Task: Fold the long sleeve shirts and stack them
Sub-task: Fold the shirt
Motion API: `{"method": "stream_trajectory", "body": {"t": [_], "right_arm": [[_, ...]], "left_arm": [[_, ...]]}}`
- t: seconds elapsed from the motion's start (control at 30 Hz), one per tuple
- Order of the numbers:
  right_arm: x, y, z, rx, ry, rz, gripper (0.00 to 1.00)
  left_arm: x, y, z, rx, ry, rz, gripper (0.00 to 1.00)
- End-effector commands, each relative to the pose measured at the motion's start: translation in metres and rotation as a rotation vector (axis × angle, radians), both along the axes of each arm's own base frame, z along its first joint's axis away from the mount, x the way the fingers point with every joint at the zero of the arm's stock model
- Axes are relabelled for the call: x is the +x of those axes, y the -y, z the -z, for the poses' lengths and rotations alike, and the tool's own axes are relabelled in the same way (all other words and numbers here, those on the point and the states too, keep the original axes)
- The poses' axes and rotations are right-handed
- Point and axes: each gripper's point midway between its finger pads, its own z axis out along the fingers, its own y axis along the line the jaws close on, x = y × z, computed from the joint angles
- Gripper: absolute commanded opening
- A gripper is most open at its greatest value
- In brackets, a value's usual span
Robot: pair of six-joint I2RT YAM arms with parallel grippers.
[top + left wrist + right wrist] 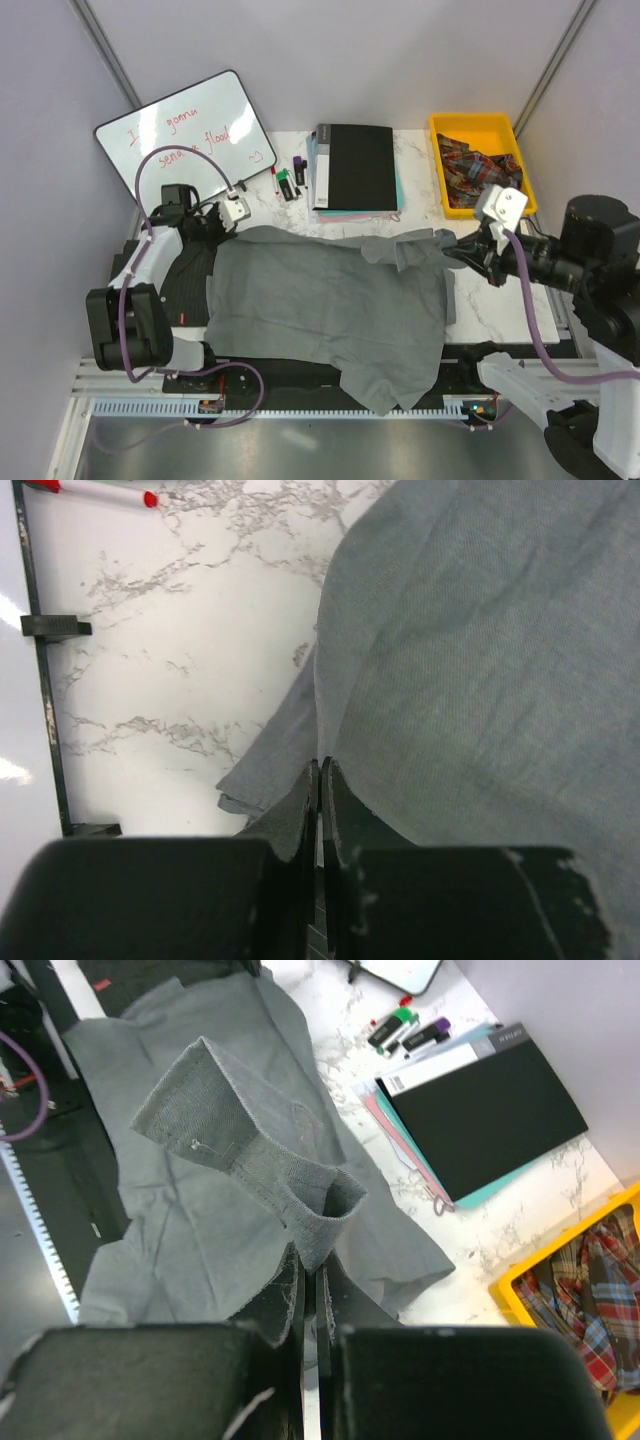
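The right pincer (308,1270) is clenched on a lifted cuff of the grey shirt (200,1200), which spreads flat beyond it to the left pincer (320,772), clamped shut on the shirt's edge, with the black book (490,1110) farther off to its right.

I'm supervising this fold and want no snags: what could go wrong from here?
The right hand pinches only the edge of the cuff of the grey shirt; it may slip out. The hem hangs off the near edge of the table and could snag on the cable rail. The dark striped shirt beneath may get dragged along.
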Motion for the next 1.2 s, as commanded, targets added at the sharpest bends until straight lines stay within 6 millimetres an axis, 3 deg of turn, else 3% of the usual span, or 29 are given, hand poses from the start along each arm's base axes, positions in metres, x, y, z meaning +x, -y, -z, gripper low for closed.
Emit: {"method": "stream_trajectory", "body": {"t": [0.0,0.1,0.27,0.37,0.53,0.6,0.77,0.8,0.83,1.0,1.1,1.17], "right_arm": [[-0.041,-0.001,-0.013,0.067,0.0,-0.063,0.0],[-0.05,0.002,-0.003,0.056,-0.008,-0.067,0.0],[-0.058,0.0,0.016,0.043,-0.064,-0.105,0.0],[-0.06,-0.003,0.028,0.035,-0.108,-0.128,0.0],[-0.05,-0.006,0.043,0.0,-0.137,-0.155,0.0],[-0.038,-0.007,0.047,-0.022,-0.126,-0.15,0.0],[0.017,-0.017,0.057,-0.059,-0.092,-0.126,0.0],[0.024,-0.021,0.062,-0.057,-0.105,-0.131,0.0],[0.031,-0.025,0.064,-0.051,-0.112,-0.14,0.0],[0.073,-0.058,0.062,0.021,-0.13,-0.204,0.03],[0.082,-0.086,0.052,0.069,-0.13,-0.255,0.05],[0.08,-0.108,0.058,0.061,-0.143,-0.308,0.06]], "left_arm": [[-0.017,0.002,-0.013,0.044,0.103,0.076,0.04],[-0.029,0.001,-0.011,0.066,0.12,0.094,0.04],[-0.045,-0.003,0.0,0.116,0.117,0.119,0.23],[-0.051,-0.008,0.005,0.155,0.101,0.122,0.29],[-0.052,-0.01,0.002,0.15,0.086,0.113,0.35],[-0.055,-0.005,-0.002,0.11,0.066,0.099,0.41],[-0.064,0.036,-0.06,-0.205,0.024,0.066,0.47],[-0.068,0.043,-0.074,-0.249,0.037,0.071,0.61],[-0.073,0.052,-0.091,-0.315,0.045,0.092,0.69],[-0.095,0.067,-0.137,-0.446,0.039,0.068,0.74],[-0.117,0.078,-0.168,-0.528,0.044,0.087,0.77],[-0.136,0.089,-0.191,-0.597,0.032,0.134,0.79]]}}
